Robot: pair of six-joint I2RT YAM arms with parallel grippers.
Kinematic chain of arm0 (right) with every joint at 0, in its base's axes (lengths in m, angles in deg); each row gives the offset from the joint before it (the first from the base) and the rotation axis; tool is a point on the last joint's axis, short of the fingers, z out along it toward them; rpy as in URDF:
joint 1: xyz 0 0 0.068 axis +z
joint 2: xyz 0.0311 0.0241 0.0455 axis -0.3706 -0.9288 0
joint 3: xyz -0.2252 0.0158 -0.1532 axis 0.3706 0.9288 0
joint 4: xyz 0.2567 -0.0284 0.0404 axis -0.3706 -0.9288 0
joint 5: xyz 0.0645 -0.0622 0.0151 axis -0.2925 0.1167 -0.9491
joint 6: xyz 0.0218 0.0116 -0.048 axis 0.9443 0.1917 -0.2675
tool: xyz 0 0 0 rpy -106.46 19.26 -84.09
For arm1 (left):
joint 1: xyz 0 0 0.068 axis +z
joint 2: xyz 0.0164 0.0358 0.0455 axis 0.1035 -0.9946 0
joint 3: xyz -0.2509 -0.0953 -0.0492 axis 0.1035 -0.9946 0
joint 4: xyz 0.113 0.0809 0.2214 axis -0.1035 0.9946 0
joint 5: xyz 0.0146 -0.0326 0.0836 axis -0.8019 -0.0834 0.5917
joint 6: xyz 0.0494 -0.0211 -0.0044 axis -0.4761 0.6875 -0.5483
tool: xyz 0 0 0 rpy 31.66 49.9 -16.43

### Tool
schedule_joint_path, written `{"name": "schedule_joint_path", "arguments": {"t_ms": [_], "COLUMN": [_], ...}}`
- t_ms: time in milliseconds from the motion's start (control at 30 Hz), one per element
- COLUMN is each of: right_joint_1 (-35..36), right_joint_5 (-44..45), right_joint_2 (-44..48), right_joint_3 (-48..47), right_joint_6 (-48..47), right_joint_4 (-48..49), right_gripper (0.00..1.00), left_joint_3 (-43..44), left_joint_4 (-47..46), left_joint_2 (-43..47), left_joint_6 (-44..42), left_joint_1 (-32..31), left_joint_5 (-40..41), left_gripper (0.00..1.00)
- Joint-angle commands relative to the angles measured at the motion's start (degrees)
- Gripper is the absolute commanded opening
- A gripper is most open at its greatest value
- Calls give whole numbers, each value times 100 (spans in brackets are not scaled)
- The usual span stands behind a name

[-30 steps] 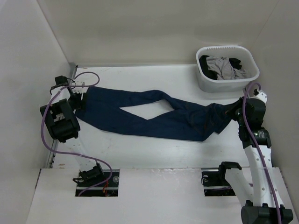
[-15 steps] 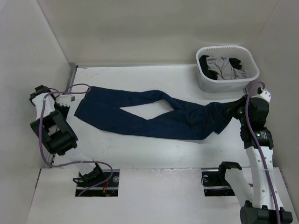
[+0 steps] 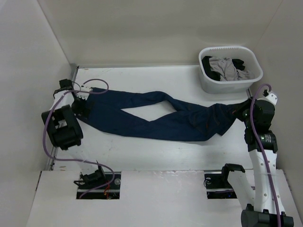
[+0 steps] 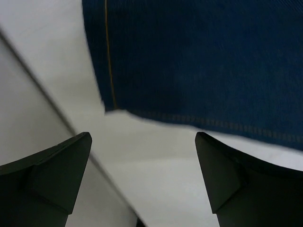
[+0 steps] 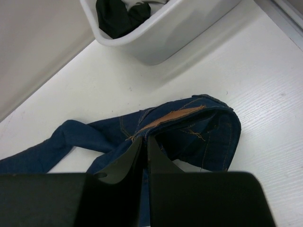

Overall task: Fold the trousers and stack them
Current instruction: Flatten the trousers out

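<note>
- Dark blue jeans (image 3: 156, 116) lie stretched across the white table (image 3: 156, 156), leg ends to the left, waist to the right.
- The two legs part and meet again mid-length, leaving a diamond of bare table between them.
- Left gripper (image 3: 84, 105) sits at the leg-end side, close to the left wall.
- Left wrist view: the fingers (image 4: 52, 175) stand wide apart with nothing between them. Under them is bare table, and the hem of a jeans leg (image 4: 199, 61) lies just past the tips. An orange stitch line runs along the hem and up the side seam.
- Right gripper (image 3: 242, 109) is at the waist end, near the right edge of the table.
- Right wrist view: the fingers (image 5: 128, 158) are pressed together, clamped on the jeans waistband (image 5: 189, 127). A brown patch shows right at the tips, and the denim is bunched and folded over around them.
- A white plastic basket (image 3: 230, 84) stands in the far right corner, near the waist end but apart from it. It holds grey clothing (image 3: 226, 67) and dark clothing (image 5: 116, 16).
</note>
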State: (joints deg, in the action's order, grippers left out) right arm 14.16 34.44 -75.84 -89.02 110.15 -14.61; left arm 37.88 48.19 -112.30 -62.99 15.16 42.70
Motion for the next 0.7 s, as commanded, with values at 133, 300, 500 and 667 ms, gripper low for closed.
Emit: {"name": "schedule_joint_path", "arguments": {"t_ms": [133,300,500,667], "right_joint_1": [131,52,-1,-115], "right_joint_5": [-46,-11,-81,-81], "right_joint_2": [127,197,118,188], "right_joint_3": [-64,-187,-477,-820], "right_joint_6": [35,-9,-44,-150], "right_joint_4": [390,364,364,127], "right_gripper": [9,9,8,7], "left_joint_3": [996,944,365,66], "left_joint_4": [-351,501,818,2117], "left_joint_2": [-970,-1340,-815,766], "left_joint_6": [1374,1322,1015,-844], "left_joint_1": [65,4,354,1057], "left_joint_5": [-698,-680,-548,291], "left_gripper": [89,34,0,0]}}
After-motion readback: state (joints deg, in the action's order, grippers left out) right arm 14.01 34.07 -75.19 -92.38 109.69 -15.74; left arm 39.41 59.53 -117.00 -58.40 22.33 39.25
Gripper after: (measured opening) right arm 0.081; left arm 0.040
